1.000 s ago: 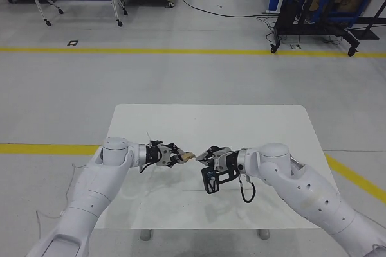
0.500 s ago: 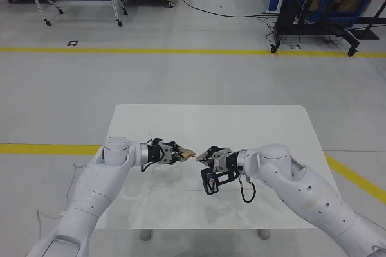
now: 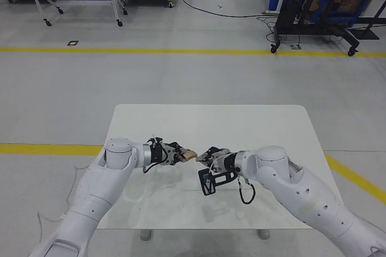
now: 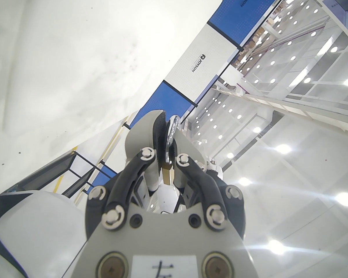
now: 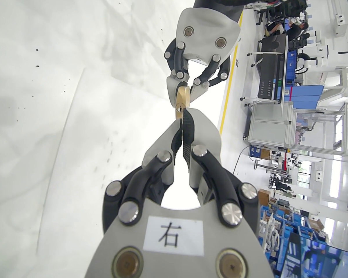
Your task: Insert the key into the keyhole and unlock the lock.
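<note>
Left gripper (image 4: 166,123): fingers clamped tight on the lock (image 4: 168,172). The brass body sits between the pads and its keyhole end (image 4: 171,127) pokes out past the tips. From the right wrist view I see the lock's end face turned toward the right arm, with the keyhole (image 5: 179,107) in plain sight.

Right gripper (image 5: 183,117): fingers pinched together, pads meeting at the tips. I can't tell whether anything sits between the pads. The tips are right at the keyhole face, just beside the hole, and I can't say if they touch.

Both grippers point at each other, nose to nose, above the white table (image 3: 244,122). The lock is off the surface, somewhat left of the middle and about halfway between the far and near edges.

Beyond the table there's grey floor with a yellow line (image 3: 180,50), and a black wheeled frame (image 3: 315,29) past the far right corner.
</note>
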